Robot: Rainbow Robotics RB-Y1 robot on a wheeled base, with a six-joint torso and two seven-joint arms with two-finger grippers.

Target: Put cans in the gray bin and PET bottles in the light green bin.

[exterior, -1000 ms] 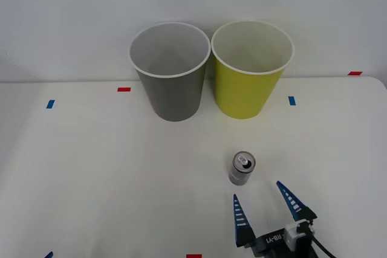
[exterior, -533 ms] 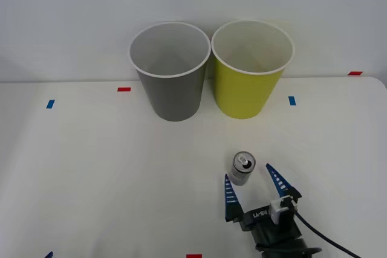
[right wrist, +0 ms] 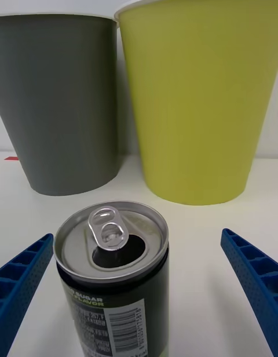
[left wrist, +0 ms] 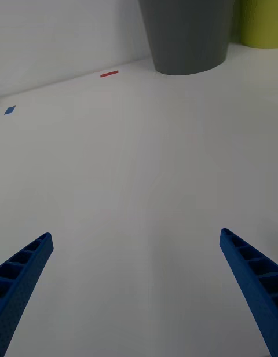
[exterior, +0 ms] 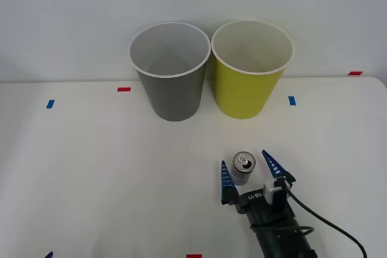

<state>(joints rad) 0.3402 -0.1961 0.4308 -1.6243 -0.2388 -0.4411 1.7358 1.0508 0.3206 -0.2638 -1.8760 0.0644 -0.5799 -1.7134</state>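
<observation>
A small silver can (exterior: 242, 168) with a pull-tab top stands upright on the white table, in front of the light green bin (exterior: 248, 86). The gray bin (exterior: 172, 83) stands just left of the green one at the back. My right gripper (exterior: 243, 158) is open, with one blue finger on each side of the can and neither touching it. In the right wrist view the can (right wrist: 113, 276) sits between the fingers of the right gripper (right wrist: 136, 235), closer to one of them, with the gray bin (right wrist: 63, 102) and green bin (right wrist: 200, 102) behind it. My left gripper (left wrist: 136, 235) is open over bare table. No PET bottles are in view.
Small red tape marks (exterior: 124, 89) and blue tape marks (exterior: 292, 100) dot the white table (exterior: 91, 167). A white wall rises right behind the bins. A black cable (exterior: 329, 225) trails from the right wrist. The gray bin (left wrist: 185, 26) is far ahead of the left gripper.
My right gripper has moved forward from the table's near edge, and its open fingers now stand on either side of the can. The can and bins have not moved.
</observation>
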